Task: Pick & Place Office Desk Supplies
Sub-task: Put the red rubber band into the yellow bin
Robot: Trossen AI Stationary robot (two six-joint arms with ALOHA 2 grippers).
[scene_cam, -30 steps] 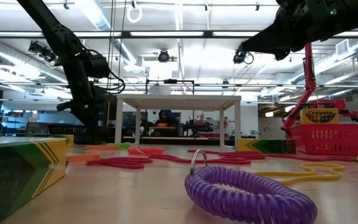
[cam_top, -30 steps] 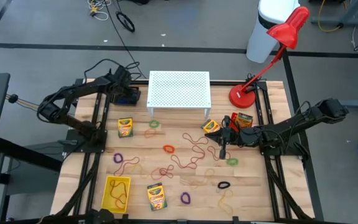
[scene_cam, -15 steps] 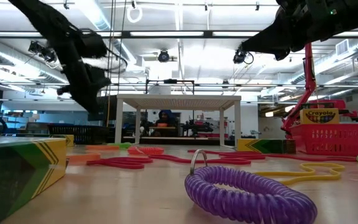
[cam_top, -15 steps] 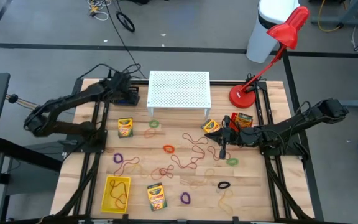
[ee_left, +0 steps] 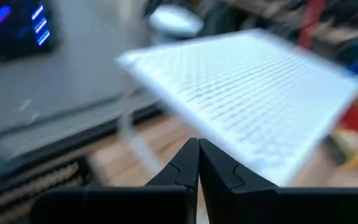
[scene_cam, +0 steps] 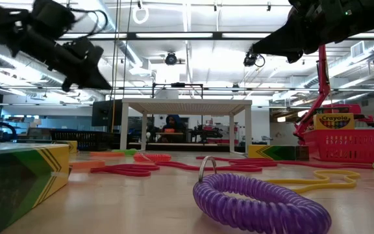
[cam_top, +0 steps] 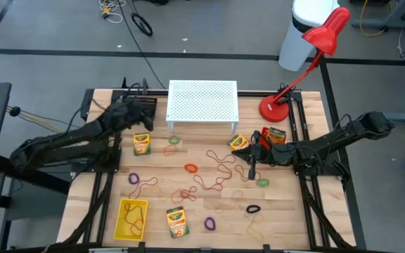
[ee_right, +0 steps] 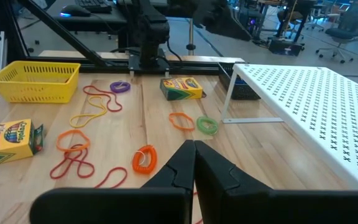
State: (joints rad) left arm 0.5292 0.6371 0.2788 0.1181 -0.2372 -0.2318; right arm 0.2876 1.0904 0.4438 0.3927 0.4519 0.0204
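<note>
**A:** Where does it all stand?

**B:** My left tool (cam_top: 133,111) is pinched closed on nothing, hanging above the counter (cam_top: 294,211) at about ten o'clock, just beside the white perforated metal stand (cam_top: 202,100). My right tool (cam_top: 252,169) is also closed and empty, near three o'clock from the counter's middle. The nearest task thing to my left tool is the small yellow-and-green cardboard crayon box (cam_top: 141,143), lying flat just toward six o'clock from it.

**A:** Which way does that box lie?

**B:** Its long axis runs twelve to six, narrow ends facing those ways. I cannot tell which end is the flap.

**A:** What could go wrong?

**B:** With the fingers closed, coming down now would only shove the box; I judge I must open first. I should close across the short sides, or the fingers may not span it. The small green elastic loop (cam_top: 173,140) and the stand's leg sit near, so a wide swing could knock either. On my right, the thin reddish-tan rubber bands (cam_top: 216,169) sprawl tangled, and one may drag its neighbours along.
</note>
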